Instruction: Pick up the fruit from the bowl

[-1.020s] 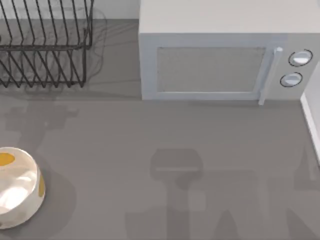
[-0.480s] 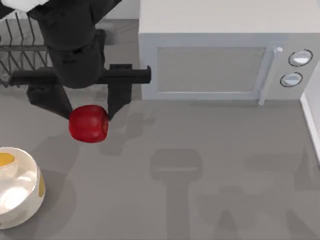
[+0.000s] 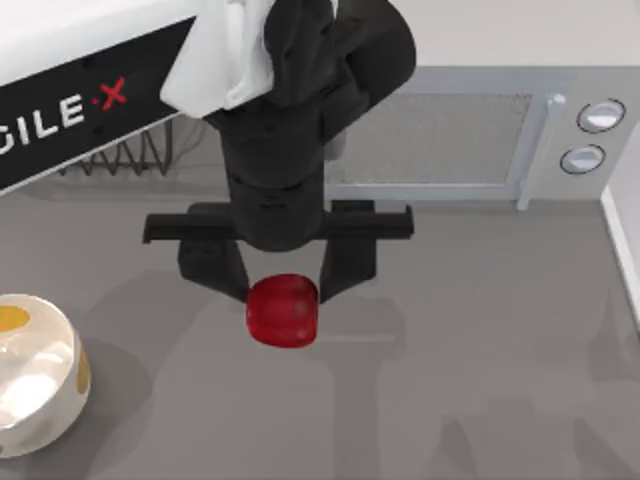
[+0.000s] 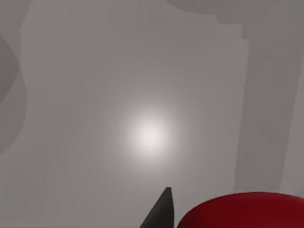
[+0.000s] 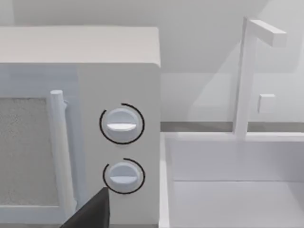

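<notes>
Your left gripper [image 3: 284, 290] is clamped on the fruit [image 3: 283, 311], held above the table [image 3: 480, 330] (well clear of the bowl [image 3: 35, 375] at left). Pickup looks essentially complete; the right gripper's jaw state cannot be told.

Grey table [image 3: 480, 380], white microwave [image 3: 520, 130], white sink [image 5: 228, 180]

Overhead and right-wrist views share the microwave [image 3: 470, 130].
</notes>
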Robot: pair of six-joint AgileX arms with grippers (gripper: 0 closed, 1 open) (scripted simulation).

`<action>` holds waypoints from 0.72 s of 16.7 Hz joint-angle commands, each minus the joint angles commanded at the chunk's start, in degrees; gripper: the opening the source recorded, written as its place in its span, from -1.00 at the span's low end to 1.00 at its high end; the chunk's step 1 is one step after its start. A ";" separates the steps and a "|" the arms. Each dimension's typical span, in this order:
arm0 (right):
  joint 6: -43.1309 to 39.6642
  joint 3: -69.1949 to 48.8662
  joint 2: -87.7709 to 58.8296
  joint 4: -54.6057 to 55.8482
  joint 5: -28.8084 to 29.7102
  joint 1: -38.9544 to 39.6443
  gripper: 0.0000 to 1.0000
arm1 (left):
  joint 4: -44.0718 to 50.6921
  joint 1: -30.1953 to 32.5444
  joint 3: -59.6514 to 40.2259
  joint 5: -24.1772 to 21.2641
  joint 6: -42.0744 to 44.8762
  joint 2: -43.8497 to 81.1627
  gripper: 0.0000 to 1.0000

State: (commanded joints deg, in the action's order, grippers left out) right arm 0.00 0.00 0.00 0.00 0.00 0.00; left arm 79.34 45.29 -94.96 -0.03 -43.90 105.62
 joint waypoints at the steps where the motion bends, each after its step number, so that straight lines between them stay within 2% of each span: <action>1: 0.00 0.00 0.00 0.00 0.00 0.00 1.00 | 0.00 0.00 0.00 0.00 0.00 0.00 -1.00; 6: 0.00 0.00 0.00 0.00 0.00 0.00 1.00 | -4.02 -0.23 3.78 -0.02 0.20 0.52 -1.00; 12: 0.00 0.00 0.00 0.00 0.00 0.00 1.00 | -20.86 -0.24 17.12 -0.02 0.28 3.07 -1.00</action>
State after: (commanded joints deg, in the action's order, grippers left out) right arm 0.00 0.00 0.00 0.00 0.00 0.00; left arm 58.48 45.05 -77.83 -0.05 -43.62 108.69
